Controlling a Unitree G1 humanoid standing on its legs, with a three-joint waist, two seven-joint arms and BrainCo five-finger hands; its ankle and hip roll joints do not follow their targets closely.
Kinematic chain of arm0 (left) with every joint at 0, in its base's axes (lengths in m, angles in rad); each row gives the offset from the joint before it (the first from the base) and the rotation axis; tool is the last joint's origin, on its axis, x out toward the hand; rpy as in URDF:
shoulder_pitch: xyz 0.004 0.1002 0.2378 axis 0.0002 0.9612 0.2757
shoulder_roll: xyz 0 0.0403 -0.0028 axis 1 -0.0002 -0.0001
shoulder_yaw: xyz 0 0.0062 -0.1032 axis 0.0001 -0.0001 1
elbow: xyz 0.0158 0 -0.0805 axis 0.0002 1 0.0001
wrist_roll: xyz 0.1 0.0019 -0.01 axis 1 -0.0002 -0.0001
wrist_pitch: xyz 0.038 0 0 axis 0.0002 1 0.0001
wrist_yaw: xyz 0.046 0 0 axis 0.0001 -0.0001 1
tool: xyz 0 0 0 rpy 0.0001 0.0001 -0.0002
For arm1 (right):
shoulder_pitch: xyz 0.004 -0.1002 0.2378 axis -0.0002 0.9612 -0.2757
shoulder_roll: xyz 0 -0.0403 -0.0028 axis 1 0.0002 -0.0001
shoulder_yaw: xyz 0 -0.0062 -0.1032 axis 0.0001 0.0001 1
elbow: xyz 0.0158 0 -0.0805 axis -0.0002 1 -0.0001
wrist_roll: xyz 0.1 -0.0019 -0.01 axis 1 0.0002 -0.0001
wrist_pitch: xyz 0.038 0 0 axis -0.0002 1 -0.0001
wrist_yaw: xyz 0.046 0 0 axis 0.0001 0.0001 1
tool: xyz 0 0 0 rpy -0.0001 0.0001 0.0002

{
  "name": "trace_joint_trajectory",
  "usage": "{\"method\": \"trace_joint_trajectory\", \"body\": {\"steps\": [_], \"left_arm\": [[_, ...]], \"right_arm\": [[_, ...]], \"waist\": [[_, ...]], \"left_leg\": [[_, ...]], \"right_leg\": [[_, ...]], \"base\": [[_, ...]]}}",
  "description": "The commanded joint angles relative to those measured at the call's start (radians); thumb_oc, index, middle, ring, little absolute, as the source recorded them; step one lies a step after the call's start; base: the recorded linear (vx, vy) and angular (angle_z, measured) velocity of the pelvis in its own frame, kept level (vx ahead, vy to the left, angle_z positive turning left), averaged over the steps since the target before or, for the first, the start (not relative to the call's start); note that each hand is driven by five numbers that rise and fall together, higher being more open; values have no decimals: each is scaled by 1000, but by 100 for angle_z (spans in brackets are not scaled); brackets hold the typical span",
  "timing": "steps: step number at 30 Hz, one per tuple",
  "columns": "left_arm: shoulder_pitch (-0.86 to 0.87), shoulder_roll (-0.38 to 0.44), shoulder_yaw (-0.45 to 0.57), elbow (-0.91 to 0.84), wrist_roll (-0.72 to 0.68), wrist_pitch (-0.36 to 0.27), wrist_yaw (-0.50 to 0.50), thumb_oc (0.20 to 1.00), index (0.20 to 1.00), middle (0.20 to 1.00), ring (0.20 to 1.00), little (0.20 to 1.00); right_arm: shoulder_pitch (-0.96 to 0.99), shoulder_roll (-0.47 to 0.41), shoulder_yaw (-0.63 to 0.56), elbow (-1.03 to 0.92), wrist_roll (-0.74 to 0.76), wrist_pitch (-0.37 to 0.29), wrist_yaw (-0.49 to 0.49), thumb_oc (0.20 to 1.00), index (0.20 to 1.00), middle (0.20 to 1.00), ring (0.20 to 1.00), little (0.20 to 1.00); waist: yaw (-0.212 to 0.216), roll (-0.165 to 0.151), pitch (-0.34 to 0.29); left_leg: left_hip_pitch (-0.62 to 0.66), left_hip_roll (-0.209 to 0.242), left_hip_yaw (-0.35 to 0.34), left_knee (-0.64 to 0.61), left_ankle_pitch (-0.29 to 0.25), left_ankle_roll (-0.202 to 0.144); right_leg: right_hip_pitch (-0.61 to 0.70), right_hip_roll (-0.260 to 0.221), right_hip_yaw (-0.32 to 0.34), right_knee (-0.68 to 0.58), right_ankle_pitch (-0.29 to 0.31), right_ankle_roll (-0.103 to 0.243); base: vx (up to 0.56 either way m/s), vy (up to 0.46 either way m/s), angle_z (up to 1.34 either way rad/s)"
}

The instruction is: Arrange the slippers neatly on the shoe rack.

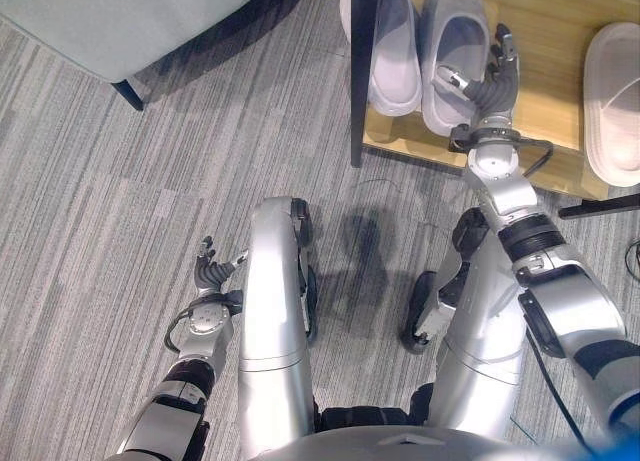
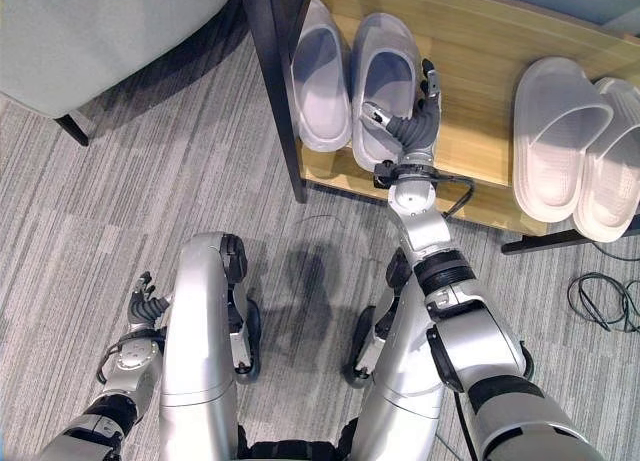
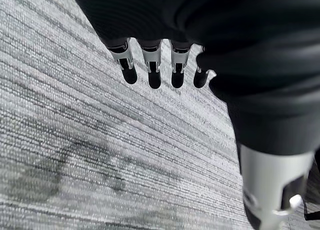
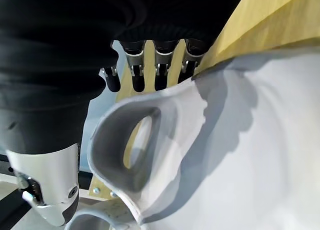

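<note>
Two grey slippers stand side by side on the left of the wooden shoe rack (image 2: 480,51), the left one (image 2: 318,76) and the right one (image 2: 385,66). A pair of white slippers (image 2: 555,131) lies on the rack's right part. My right hand (image 2: 408,131) is at the heel of the right grey slipper (image 4: 240,155). Its thumb lies over the heel rim and its straight fingers (image 4: 162,75) reach along the slipper's right side above the wood. It is open. My left hand (image 1: 212,271) hangs low over the carpet, open and holding nothing.
The rack's black post (image 2: 275,81) stands just left of the grey pair. A grey upholstered seat (image 2: 90,31) on a dark leg (image 2: 70,129) is at the far left. Striped grey carpet (image 3: 100,155) covers the floor in front of the rack.
</note>
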Motion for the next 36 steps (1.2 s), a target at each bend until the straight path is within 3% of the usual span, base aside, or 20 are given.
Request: {"method": "trace_joint_trajectory", "body": {"steps": [1, 6, 9, 17, 18, 19, 20, 23, 29, 34, 36], "left_arm": [[34, 37, -42, 6, -12, -56, 1, 1000, 1000, 1000, 1000, 1000], [40, 18, -32, 14, -10, -58, 15, 1000, 1000, 1000, 1000, 1000], [52, 1, -22, 19, -12, -57, -6, 1000, 1000, 1000, 1000, 1000], [42, -36, 41, 64, -12, -61, -54, 1000, 1000, 1000, 1000, 1000], [24, -32, 62, 64, -25, -65, -75, 1000, 1000, 1000, 1000, 1000], [24, -31, 62, 64, -25, -65, -75, 1000, 1000, 1000, 1000, 1000], [7, -17, 76, 55, -26, -70, -92, 1000, 1000, 1000, 1000, 1000], [21, -1, 96, -7, -58, -81, -130, 1000, 1000, 1000, 1000, 1000], [84, -15, 108, -62, -85, -68, -160, 1000, 1000, 1000, 1000, 1000], [139, -79, 64, 45, -16, -12, -178, 1000, 1000, 1000, 1000, 1000], [172, -100, 63, 129, 19, 17, -180, 1000, 1000, 1000, 1000, 1000]], "right_arm": [[-86, -31, -10, -36, 13, -77, -17, 1000, 1000, 1000, 1000, 1000], [-30, -52, -91, -163, -113, -121, -171, 1000, 1000, 1000, 1000, 1000], [56, -60, -149, -299, -168, -145, -200, 1000, 1000, 1000, 1000, 1000], [427, 4, -297, -601, -191, -162, -153, 1000, 1000, 1000, 1000, 1000], [486, 20, -315, -615, -178, -168, -135, 1000, 1000, 1000, 1000, 1000], [487, 20, -315, -615, -177, -167, -134, 1000, 1000, 1000, 1000, 1000], [518, 34, -325, -624, -171, -164, -123, 1000, 1000, 1000, 1000, 1000], [628, 65, -325, -639, -193, -144, -85, 1000, 1000, 1000, 1000, 1000], [777, 123, -296, -547, -159, -137, -29, 1000, 1000, 1000, 1000, 1000], [905, 242, -286, -172, -7, -83, -25, 1000, 1000, 1000, 1000, 1000], [933, 280, -342, 26, 95, -95, -56, 1000, 1000, 1000, 1000, 1000]], "waist": [[50, -3, -44], [38, -2, -47], [30, -5, -57], [-12, -36, -101], [-19, -42, -138], [-20, -40, -142], [-25, -42, -187], [-42, -43, -240], [-60, -32, -253], [-72, -39, -269], [-76, -39, -301]], "left_leg": [[-18, -81, -209, -32, 81, -85], [-18, -79, -205, -31, 77, -86], [-18, -81, -208, -36, 78, -84], [-18, -69, -209, -111, 89, -84], [-18, -50, -196, -228, 108, -79], [-18, -50, -197, -234, 112, -78], [-17, -38, -182, -338, 147, -76], [50, -10, -163, -521, 223, -76], [316, 23, -115, -905, 346, -75], [639, 35, -58, -1298, 457, -83], [791, 34, -48, -1498, 541, -81]], "right_leg": [[52, -22, 186, 10, 145, 67], [51, -20, 184, 12, 140, 65], [50, -18, 177, 8, 139, 66], [63, -27, 137, -84, 151, 71], [81, -36, 87, -216, 170, 68], [83, -37, 83, -222, 173, 66], [97, -43, 37, -332, 189, 66], [171, -57, -46, -516, 225, 69], [414, -61, -163, -892, 309, 64], [717, -19, -252, -1303, 415, 65], [857, 8, -301, -1474, 500, 74]], "base": [[0, 0, 0], [0, 0, 0], [0, 0, 0], [-16, 15, -2], [-92, 48, -12], [-163, 49, -21], [-106, 24, -25], [-122, 16, -2], [-113, 40, 7], [-12, -34, -1], [53, -70, -1]]}}
